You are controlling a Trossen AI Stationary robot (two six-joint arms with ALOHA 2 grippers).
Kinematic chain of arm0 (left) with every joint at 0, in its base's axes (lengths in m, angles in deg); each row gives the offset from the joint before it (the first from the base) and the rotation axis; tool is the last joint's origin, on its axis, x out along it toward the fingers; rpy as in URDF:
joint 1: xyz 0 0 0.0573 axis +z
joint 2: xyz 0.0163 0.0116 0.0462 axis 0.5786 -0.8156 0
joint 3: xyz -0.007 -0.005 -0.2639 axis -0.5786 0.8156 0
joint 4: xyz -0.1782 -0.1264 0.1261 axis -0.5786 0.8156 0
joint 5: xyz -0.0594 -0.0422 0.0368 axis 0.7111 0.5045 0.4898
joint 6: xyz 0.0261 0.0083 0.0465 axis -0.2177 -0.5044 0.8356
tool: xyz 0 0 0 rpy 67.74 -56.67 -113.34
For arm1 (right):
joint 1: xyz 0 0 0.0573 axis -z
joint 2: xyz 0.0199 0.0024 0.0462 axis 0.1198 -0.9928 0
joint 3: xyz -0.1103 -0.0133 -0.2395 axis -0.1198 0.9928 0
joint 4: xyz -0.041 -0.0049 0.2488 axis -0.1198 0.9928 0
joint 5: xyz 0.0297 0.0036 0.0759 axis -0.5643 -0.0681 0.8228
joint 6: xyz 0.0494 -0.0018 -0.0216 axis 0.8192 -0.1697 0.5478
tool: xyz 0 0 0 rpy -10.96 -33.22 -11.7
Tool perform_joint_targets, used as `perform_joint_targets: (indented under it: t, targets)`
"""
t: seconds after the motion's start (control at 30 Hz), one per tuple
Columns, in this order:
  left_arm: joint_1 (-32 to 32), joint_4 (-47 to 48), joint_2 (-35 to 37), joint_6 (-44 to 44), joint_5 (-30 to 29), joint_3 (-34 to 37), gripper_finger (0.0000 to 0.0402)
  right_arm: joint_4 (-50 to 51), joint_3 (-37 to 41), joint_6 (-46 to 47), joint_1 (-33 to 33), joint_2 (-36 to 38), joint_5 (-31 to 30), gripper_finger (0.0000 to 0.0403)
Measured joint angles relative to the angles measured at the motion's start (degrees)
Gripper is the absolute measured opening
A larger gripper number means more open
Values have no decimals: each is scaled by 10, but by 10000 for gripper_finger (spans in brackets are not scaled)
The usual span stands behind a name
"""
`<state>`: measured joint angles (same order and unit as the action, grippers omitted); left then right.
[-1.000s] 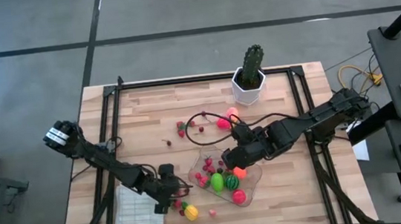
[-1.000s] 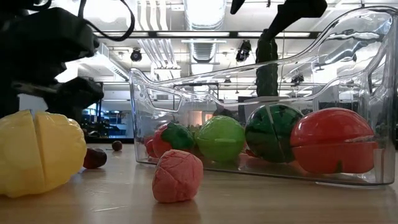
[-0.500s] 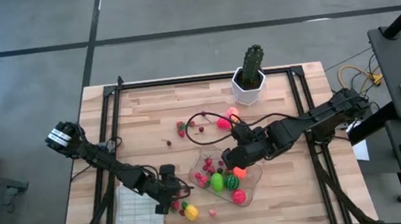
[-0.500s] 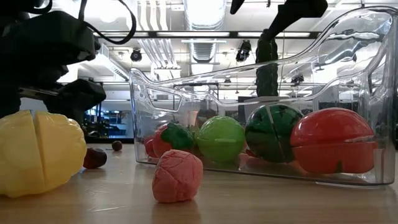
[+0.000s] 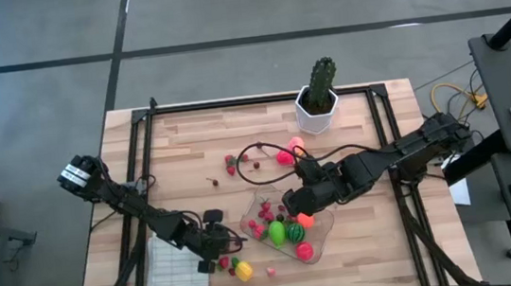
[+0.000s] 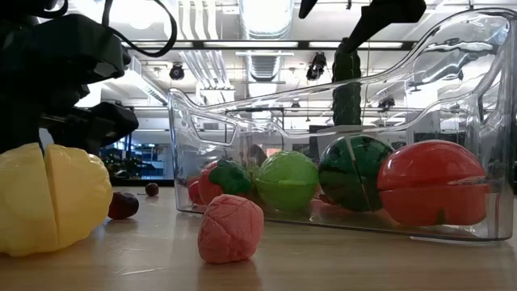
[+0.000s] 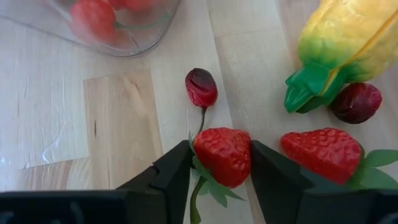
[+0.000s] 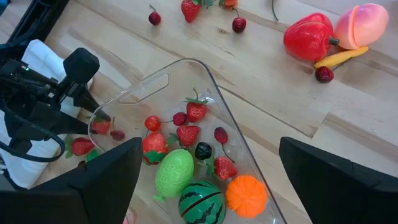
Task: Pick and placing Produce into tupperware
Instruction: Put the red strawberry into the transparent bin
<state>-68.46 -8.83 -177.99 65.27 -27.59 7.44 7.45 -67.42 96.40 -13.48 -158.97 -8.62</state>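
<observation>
Surroundings: cactus in a white pot (image 5: 318, 96) at the far edge of the table (image 5: 190, 150); white ribbed cloth (image 5: 177, 283) at the near left corner, just beside the left arm.
Tupperware (image 5: 323, 222): clear tub, near centre of the table, holding a green striped melon ball (image 5: 296, 232), a lime-green fruit (image 5: 276, 233), an orange piece (image 5: 305, 220), a red piece (image 5: 304, 250) and several small strawberries.
Loose produce: yellow fruit (image 5: 243, 271) and a pink piece (image 5: 271, 272) on the wood just outside the tub's near side; a red pepper (image 8: 309, 37), a peach (image 8: 363, 22) and cherries farther back.
In the way: a second strawberry (image 7: 322, 152), a dark cherry (image 7: 201, 87) and the yellow fruit's green end crowd close around the left gripper's target.
Left gripper (image 7: 219, 168): low over the table between the cloth and the tub; its 2 fingers (image 7: 175, 175) sit against either side of a strawberry (image 7: 223, 154), pinching it.
Right gripper (image 8: 205, 180): hovers over the tub, fingers spread wide, nothing between them.
Left wrist view only: the pinch on the strawberry; in the high view the gripper hides it.
Low view only: the pink piece's wrinkled surface (image 6: 231, 229).
</observation>
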Motion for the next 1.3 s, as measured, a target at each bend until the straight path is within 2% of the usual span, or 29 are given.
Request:
perform_joint_targets:
  t: [0.17, 0.33, 0.43, 0.53, 0.67, 0.77, 0.83, 0.97, 1.13, 1.3]
  targets:
    - [0, 13, 5, 0, 0, -2, 131, 0, 0, 0, 0, 0, 0, 370]
    - [0, 85, 39, -2, -15, -22, 130, 0, 0, 0, 0, 0, 0, 370]
    - [0, 146, 82, -2, -46, -39, 130, -1, 0, 0, 0, 0, 0, 370]
    - [0, 169, 139, 11, -104, -58, 130, -1, 0, 0, 0, 0, 0, 370]
    - [5, 147, 210, 88, -166, -72, 130, 0, 0, 3, 0, 0, -1, 370]
    - [19, 87, 246, 155, -163, -72, 129, 0, 0, 24, 0, 0, -24, 370]
    - [32, 34, 256, 193, -133, -68, 129, 1, 0, 38, 0, 4, -45, 370]
    - [66, -33, 226, 218, -66, -67, 130, 3, 0, 56, 0, 20, -82, 370]
    - [102, -104, 154, 163, -77, -66, 155, 9, 0, 60, 0, 42, -106, 370]
    - [109, -161, 109, 143, -76, -70, 213, 10, 0, 61, -3, 48, -106, 370]
